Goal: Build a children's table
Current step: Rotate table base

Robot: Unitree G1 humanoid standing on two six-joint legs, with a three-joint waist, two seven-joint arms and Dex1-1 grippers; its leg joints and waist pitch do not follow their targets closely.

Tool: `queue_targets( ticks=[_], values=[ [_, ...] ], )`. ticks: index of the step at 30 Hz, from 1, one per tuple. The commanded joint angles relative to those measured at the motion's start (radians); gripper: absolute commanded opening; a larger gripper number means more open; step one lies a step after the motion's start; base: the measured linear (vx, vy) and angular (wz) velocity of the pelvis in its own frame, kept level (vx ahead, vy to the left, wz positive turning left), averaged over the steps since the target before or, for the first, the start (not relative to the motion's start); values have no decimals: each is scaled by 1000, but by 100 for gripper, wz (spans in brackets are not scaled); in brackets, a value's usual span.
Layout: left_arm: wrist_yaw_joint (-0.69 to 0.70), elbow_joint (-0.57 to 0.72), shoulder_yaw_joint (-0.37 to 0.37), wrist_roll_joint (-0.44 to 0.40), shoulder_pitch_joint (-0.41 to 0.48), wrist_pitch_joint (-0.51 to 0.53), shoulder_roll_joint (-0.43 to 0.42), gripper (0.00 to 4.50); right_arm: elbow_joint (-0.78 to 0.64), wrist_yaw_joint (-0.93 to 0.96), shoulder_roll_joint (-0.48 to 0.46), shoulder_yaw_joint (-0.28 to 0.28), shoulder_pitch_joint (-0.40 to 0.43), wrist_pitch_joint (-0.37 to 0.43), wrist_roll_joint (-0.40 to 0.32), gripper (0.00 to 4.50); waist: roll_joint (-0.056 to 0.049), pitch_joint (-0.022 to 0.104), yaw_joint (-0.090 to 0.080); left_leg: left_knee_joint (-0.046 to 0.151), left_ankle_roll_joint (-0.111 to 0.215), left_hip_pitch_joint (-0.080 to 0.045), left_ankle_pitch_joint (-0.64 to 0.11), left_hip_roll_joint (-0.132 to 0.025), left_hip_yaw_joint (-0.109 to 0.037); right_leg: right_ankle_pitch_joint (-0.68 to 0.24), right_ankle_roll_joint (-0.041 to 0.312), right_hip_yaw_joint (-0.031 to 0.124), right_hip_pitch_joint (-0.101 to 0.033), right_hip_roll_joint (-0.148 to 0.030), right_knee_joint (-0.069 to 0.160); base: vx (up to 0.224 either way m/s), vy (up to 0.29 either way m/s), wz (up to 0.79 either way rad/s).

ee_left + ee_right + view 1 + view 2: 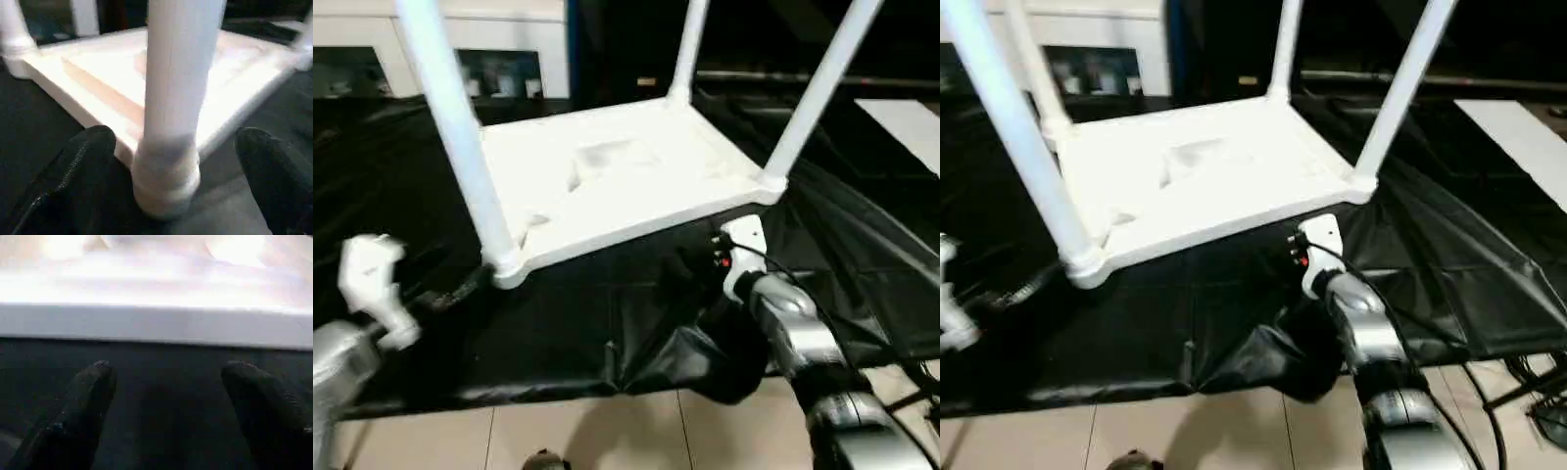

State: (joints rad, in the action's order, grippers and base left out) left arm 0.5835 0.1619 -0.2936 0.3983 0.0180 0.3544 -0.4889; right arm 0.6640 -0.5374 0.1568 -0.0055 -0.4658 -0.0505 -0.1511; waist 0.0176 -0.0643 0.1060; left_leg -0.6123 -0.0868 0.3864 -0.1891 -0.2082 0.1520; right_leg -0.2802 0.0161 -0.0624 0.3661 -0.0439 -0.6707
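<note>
Black-covered work table (pixel 558 333), tiled floor (pixel 607 431)

Legible txt/labels/brands/nos./signs: none on any surface in view. Children's table (pixel 617 176), black cover (pixel 558 323), cabinet (pixel 372 39): no markings readable.

Upturned children's table (pixel 607 186), legs up, all four
</note>
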Motion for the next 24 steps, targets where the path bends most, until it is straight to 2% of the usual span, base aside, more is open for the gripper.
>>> queue_targets(
  ticks=[1, 2, 4, 7, 8, 9, 11, 13, 15, 16, 17, 18, 20, 21, 22, 23, 24],
  values=[
    [-42, 5, 20, -28, -11, -16, 8, 447, -51, -36, 0, 6, 10, 12, -32, 386, -27, 72, -3, 74, 23, -18, -99, -28, -6, 271, 190, 54, -44, -83, 72, 0, 0, 0],
    [-92, -37, 31, -51, -55, -52, 48, 447, -70, -1, -3, -7, 25, 4, -29, 386, -30, 70, -5, 77, 17, -18, -99, -27, -6, 246, 193, 54, -43, -81, 76, 0, 0, 0],
    [-89, -42, 32, -44, -63, -54, 55, 447, -66, 4, -3, -10, 25, 2, -27, 386, -29, 70, -5, 76, 6, -21, -111, -28, -5, 224, 201, 54, -43, -83, 78, 0, 0, 0],
    [-31, -65, 47, 15, -114, -52, 89, 447, -13, 45, -6, -13, 3, -11, 6, 386, -30, 71, -4, 77, -12, -21, -111, -26, -4, 191, 209, 55, -42, -85, 79, 0, 0, 0],
    [-33, -141, 71, -33, -163, -72, 83, 447, 37, 81, -11, -16, -35, -19, 30, 386, -30, 69, -7, 77, -20, -22, -116, -22, -2, 176, 214, 56, -40, -82, 81, 0, 0, 0],
    [-35, -163, 78, -45, -177, -74, 80, 447, 48, 90, -12, -16, -46, -20, 35, 386, -35, 71, -6, 76, -23, -25, -129, -23, -2, 159, 214, 56, -39, -83, 80, 0, 0, 0],
    [-44, -197, 85, -56, -201, -82, 81, 447, 45, 96, -15, -14, -57, -10, 34, 386, -28, 72, -8, 76, -17, -21, -113, -22, -3, 177, 206, 57, -45, -85, 80, 0, 0, 0],
    [-43, -230, 85, -50, -226, -95, 93, 447, 49, 100, -19, -10, -70, -1, 32, 386, -30, 73, -7, 75, -12, -20, -97, -24, -3, 199, 202, 57, -45, -86, 77, 0, 0, 0],
    [-40, -246, 85, -45, -239, -101, 100, 447, 53, 103, -22, -7, -76, 1, 33, 386, -27, 78, -7, 70, 1, -18, -47, -23, -3, 280, 208, 55, -47, -85, 70, 0, 0, 0],
    [17, -244, 106, -10, -253, -87, 109, 447, 104, 120, -29, -3, -105, -9, 46, 386, -23, 79, -8, 69, 5, -18, -39, -22, -2, 291, 210, 55, -48, -85, 69, 0, 0, 0],
    [41, -232, 116, 8, -254, -75, 113, 447, 125, 129, -30, -1, -116, -12, 54, 386, -26, 81, -7, 69, 4, -19, -28, -21, -2, 292, 225, 54, -46, -87, 66, 0, 0, 0],
    [133, -164, 159, 79, -242, -7, 113, 447, 189, 160, -34, 1, -153, -15, 77, 386, -24, 80, -8, 68, -2, -19, -26, -22, 1, 286, 238, 54, -44, -87, 65, 0, 0, 0],
    [192, -97, 194, 131, -220, 48, 102, 447, 219, 185, -33, 0, -172, -6, 88, 386, -22, 79, -4, 68, -1, -20, -29, -25, 3, 277, 245, 54, -42, -86, 64, 0, 0, 0],
    [206, -79, 203, 144, -213, 63, 98, 447, 226, 192, -32, -1, -177, -4, 91, 386, -24, 80, -2, 68, 0, -22, -27, -26, 4, 280, 246, 53, -42, -86, 62, 0, 0, 0],
    [280, 42, 275, 230, -182, 165, 63, 447, 267, 206, -29, -10, -208, 7, 87, 386, -13, 79, 0, 68, 5, -23, -22, -27, 7, 286, 241, 54, -41, -85, 61, 0, 0, 0],
    [295, 70, 295, 250, -178, 190, 55, 447, 280, 210, -28, -13, -217, 9, 85, 386, -18, 79, 2, 69, 11, -19, -13, -25, 6, 290, 234, 52, -42, -81, 60, 0, 0, 0],
    [300, 85, 309, 260, -181, 202, 56, 447, 289, 209, -28, -14, -224, 10, 84, 386, -18, 75, 0, 68, 11, -21, -19, -21, 8, 281, 229, 52, -39, -78, 62, 0, 0, 0]
  ],
)
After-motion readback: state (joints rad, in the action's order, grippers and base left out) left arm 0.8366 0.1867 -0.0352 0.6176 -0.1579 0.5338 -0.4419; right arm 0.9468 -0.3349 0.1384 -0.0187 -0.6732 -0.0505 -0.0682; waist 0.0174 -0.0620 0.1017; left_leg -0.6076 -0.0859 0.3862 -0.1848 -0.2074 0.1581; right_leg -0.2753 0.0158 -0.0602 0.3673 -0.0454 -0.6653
